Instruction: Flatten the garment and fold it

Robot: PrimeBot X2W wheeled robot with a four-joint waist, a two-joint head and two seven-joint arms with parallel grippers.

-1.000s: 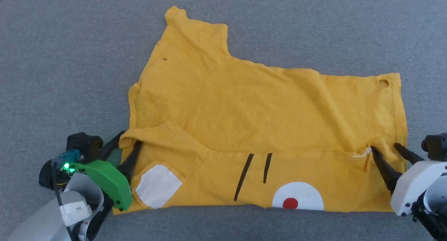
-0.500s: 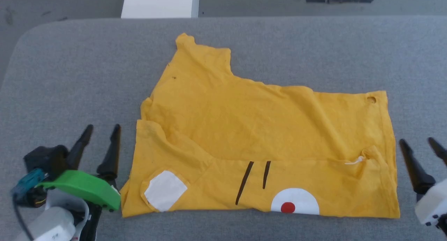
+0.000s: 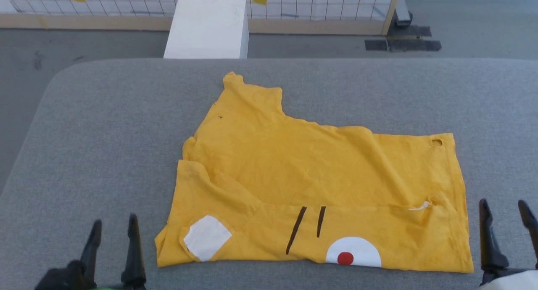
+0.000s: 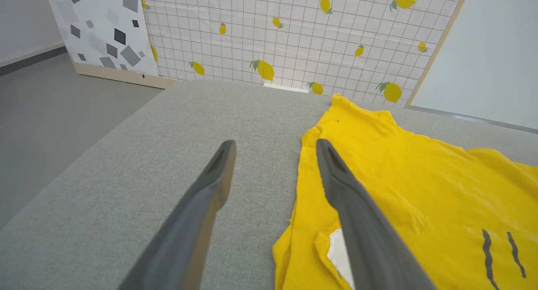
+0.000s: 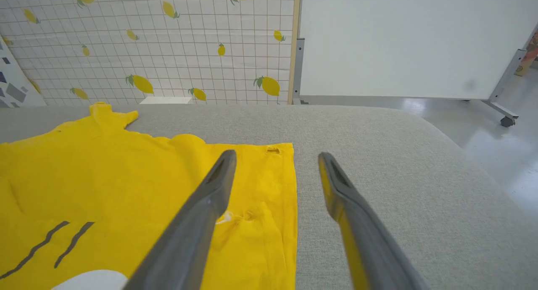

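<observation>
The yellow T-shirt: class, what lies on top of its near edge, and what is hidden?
A folded-over band of the T-shirt itself, showing a white patch, two dark strokes and a red-dotted white half-circle. Whatever lies under that band is covered.

Yellow garment (image 3: 319, 185) flat on grey surface, near edge folded over, white patch and whisker marks up.

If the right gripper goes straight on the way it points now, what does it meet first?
Nothing on the table; the right gripper points almost level, well above the tabletop, towards the lemon-patterned panel and white board beyond the far edge.
</observation>
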